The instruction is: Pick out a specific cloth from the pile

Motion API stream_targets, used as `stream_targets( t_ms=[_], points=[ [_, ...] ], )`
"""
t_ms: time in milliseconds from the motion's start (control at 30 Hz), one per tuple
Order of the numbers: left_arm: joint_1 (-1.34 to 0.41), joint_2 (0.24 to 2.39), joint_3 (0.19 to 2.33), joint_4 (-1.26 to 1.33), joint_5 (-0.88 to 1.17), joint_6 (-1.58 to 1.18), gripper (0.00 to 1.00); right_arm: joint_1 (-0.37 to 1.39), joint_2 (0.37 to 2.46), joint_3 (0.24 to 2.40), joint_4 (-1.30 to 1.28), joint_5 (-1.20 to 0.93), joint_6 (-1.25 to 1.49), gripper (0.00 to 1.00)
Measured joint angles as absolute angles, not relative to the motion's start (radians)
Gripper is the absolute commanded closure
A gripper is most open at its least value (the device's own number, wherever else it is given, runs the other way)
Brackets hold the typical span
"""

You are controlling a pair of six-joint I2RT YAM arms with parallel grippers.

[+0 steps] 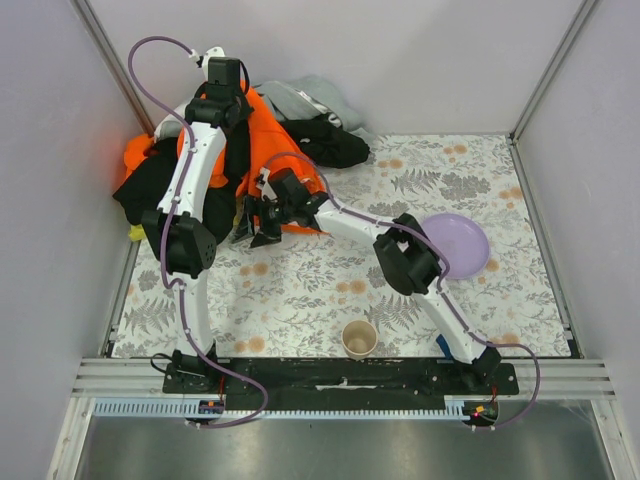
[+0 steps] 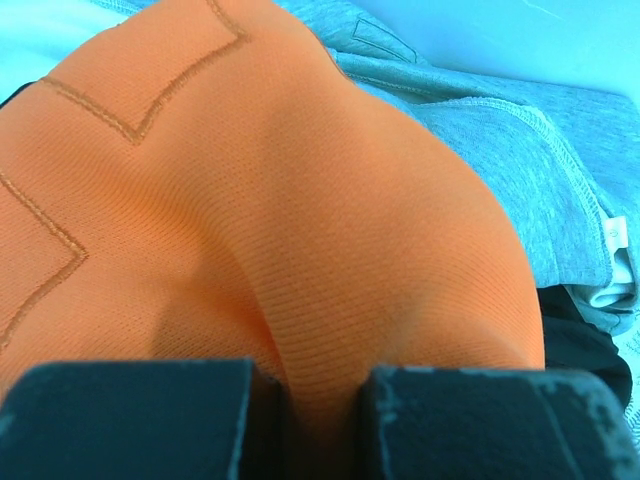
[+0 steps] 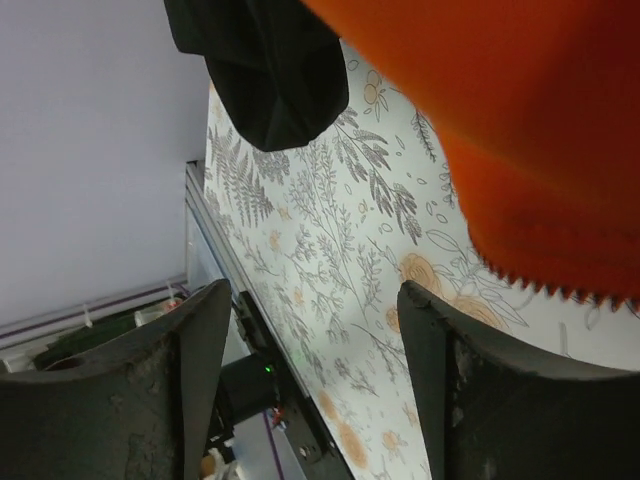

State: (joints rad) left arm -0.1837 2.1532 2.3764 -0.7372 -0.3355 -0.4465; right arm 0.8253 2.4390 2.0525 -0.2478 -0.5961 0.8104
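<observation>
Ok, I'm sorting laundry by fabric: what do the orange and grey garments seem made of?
The orange garment looks like a matte synthetic knit, going by its fine ribbed mesh texture and stitched zigzag lines. The grey garment looks like soft heathered cotton jersey, with visibly stitched hems; the fibre itself is a guess for both.

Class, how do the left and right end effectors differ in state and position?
The left end effector pinches the bright orange mesh garment; the right end effector is open, holding nothing. The left sits atop the clothes pile; the right is over the floral tablecloth beside it. Both have dark fingers.
</observation>
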Motion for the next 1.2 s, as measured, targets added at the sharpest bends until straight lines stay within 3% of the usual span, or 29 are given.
stream_targets(
  t_ms=[67,133,433,1033,1200],
  points=[
    [-0.184,2.153,2.376,-0.734,-0.333,-0.443,0.98,0.833,2.464,2.053,-0.214,-0.597,0.867,0.41],
    [-0.184,2.153,2.376,-0.730,-0.329,-0.442,0.98,0.843,2.485,2.052,-0.160,-0.594,0.942,0.43],
    [-0.184,2.149,2.376,-0.729,-0.305,-0.442,0.98,0.880,2.561,2.053,-0.047,-0.494,1.193,0.43],
    [-0.184,2.123,2.349,-0.723,-0.281,-0.442,0.98,0.795,2.629,2.052,0.061,-0.369,1.337,0.41],
    [-0.184,2.121,2.340,-0.722,-0.278,-0.442,0.98,0.786,2.712,2.156,0.112,-0.374,1.383,0.42]
  ],
)
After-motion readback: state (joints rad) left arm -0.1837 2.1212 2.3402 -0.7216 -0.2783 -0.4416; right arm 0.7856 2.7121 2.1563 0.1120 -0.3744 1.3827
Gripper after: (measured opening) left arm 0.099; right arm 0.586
